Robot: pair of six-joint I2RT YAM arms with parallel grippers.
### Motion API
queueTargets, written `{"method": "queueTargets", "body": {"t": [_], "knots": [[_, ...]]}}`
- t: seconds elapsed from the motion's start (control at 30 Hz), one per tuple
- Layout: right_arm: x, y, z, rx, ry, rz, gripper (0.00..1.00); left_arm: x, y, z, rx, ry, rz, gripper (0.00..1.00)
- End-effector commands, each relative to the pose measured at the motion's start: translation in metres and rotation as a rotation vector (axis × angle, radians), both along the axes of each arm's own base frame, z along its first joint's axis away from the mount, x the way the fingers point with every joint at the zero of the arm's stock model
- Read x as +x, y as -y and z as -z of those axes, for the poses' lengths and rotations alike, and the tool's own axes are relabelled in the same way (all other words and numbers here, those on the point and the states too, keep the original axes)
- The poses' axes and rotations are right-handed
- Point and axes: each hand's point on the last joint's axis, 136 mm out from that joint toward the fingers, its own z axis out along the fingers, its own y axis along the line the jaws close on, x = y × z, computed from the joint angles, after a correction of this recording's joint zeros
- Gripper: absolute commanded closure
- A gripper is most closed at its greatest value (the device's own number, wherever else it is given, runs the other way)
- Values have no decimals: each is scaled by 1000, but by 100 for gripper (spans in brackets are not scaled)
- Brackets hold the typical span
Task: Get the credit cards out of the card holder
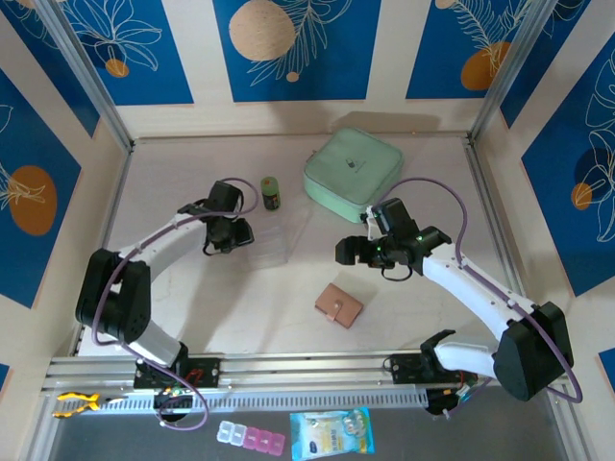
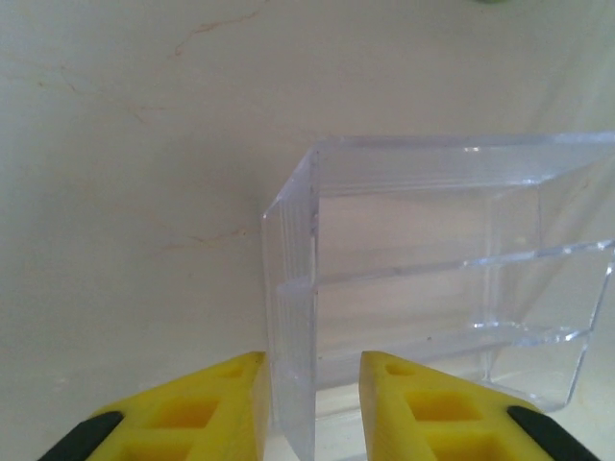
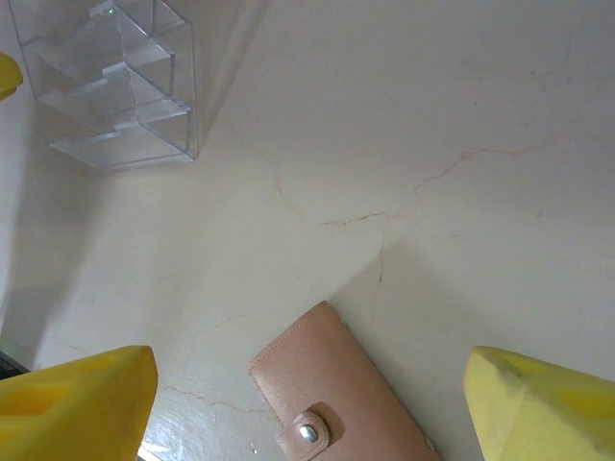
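Two corners of the card holder (image 3: 336, 403) run off the bottom edge of the right wrist view. It lies flat and folded shut, snap tab (image 3: 307, 432) fastened, so its inside is covered. From above it sits alone on the table in front of the right arm's base.

The right gripper (image 3: 309, 357) hangs above it with its yellow fingers spread wide, one to each side, holding nothing.

The left gripper (image 2: 312, 357) straddles one side wall of a clear plastic box (image 2: 432, 288). One finger looks to be against the wall, while a sliver of space shows at the other. I cannot tell whether it is clamped. The box's tiered shelves blur into one another, and from above it is only a faint outline beside that gripper.

The tabletop (image 1: 423, 327) is pale cream with thin reddish veins. Wall panels (image 1: 288, 48) in blue, with white leaf outlines and orange discs, close it in, and metal frame posts (image 1: 86, 77) stand at the corners.

A mint-green zip case (image 1: 353, 165) lies toward the back, with a small green container (image 1: 272, 193) to its left. Below the near rail lie a pill organiser (image 1: 252, 437) and a blue-printed sachet (image 1: 332, 432). Nothing stands between the right gripper and the card holder.
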Motion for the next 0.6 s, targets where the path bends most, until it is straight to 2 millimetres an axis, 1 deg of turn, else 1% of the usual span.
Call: {"method": "queueTargets", "body": {"t": [0.0,0.13,0.33,0.43,0.57], "knots": [[-5,3,-5,-7,2,14,16,-1,-1,6,37,-37,-5,73],[-7,5,-6,-9,8,19,16,1,0,11,50,-50,5,78],[-10,9,-3,-14,9,28,16,6,4,9,72,-48,30,90],[-10,10,-2,-17,11,32,16,9,11,3,97,-43,56,93],[-8,9,-3,-18,19,31,16,15,26,-2,117,-42,91,97]]}}
